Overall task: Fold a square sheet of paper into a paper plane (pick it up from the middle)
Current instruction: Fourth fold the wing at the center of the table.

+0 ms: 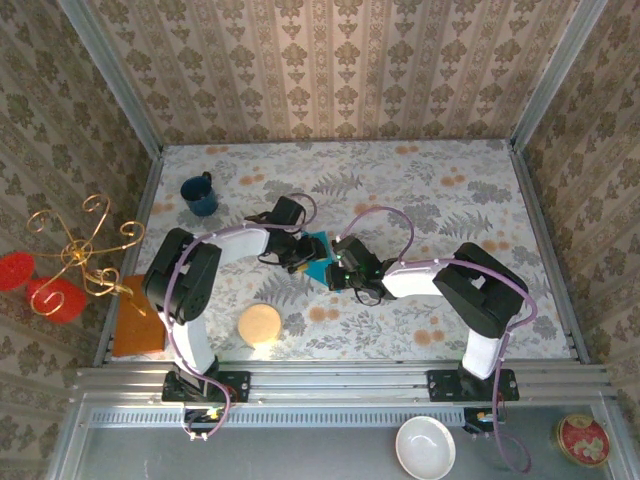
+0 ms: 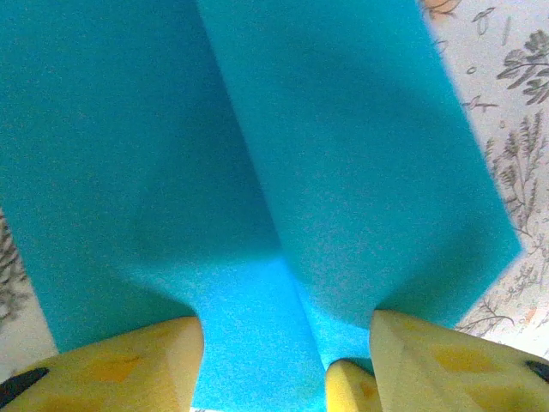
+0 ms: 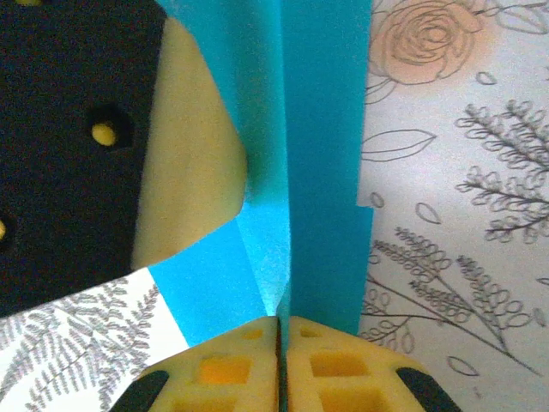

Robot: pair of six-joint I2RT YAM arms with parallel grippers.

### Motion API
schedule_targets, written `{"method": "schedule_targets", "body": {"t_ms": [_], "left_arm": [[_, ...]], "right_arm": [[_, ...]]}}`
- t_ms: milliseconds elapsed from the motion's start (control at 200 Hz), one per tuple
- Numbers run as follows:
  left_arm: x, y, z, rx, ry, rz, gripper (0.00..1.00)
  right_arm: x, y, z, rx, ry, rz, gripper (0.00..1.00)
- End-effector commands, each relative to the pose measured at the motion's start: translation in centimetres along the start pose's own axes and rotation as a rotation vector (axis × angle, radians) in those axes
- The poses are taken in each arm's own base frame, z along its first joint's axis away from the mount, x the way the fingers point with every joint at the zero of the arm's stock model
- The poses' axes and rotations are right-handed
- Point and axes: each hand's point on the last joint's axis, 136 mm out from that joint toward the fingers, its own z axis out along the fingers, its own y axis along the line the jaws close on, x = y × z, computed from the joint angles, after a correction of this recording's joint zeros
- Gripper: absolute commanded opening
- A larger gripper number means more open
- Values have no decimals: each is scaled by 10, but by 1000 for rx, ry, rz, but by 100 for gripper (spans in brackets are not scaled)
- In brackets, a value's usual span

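Right claw clenched on the creased paper; left claw released astride it.
The turquoise paper lies at the middle of the floral surface, partly folded, one flap standing up along a crease. The right claw's pads are pressed together with the folded edge pinched between them. The left claw's fingers stand apart with the paper running between them, and one pad lies against the raised flap. A blue mug stands well apart, at far left.

Blue mug, tan round disc, white bowl, gold wire stand
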Motion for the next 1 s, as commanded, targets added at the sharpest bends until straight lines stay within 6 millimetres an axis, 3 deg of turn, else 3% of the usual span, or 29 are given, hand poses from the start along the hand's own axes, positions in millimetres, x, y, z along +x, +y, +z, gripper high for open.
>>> {"method": "schedule_targets", "body": {"t_ms": [0, 285, 490, 815, 995], "left_arm": [[2, 21, -15, -67, -10, -16, 57], [-7, 6, -33, 83, -91, -19, 59], [-5, -1, -41, 140, -128, 11, 59], [10, -11, -30, 189, -96, 28, 57], [11, -19, -24, 219, -86, 26, 51]], "right_arm": [[10, -2, -4, -21, 37, -30, 10], [14, 1, -5, -110, 70, -19, 4], [15, 7, -2, -265, 105, 56, 0], [17, 5, 0, -381, 168, 150, 0], [19, 4, 0, -391, 208, 182, 0]]}}
